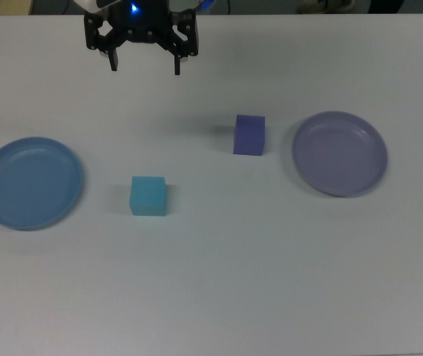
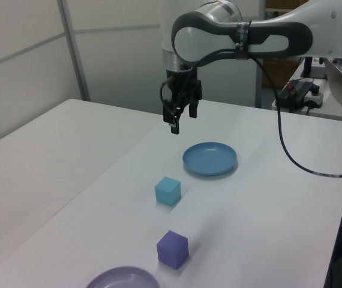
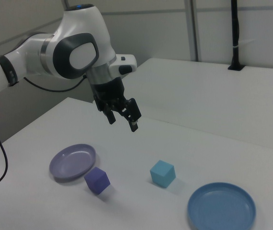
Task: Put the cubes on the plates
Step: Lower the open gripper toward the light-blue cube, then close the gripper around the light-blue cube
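End effector point(image 1: 144, 65) wide open, empty, above table point(image 1: 219, 282), apart from cubes point(image 1: 148, 196).

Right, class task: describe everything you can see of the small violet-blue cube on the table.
The small matte violet-blue cube is solid-coloured with flat faces and crisp edges. It rests flat and upright on the white table, beside the pale lavender plate but not touching it. The turquoise cube sits apart. The open gripper hangs well clear of it.

Turquoise cube point(image 1: 148, 196) and violet-blue cube point(image 1: 248, 134) sit on the table between empty blue plate point(image 1: 30, 182) and lavender plate point(image 1: 340, 153).
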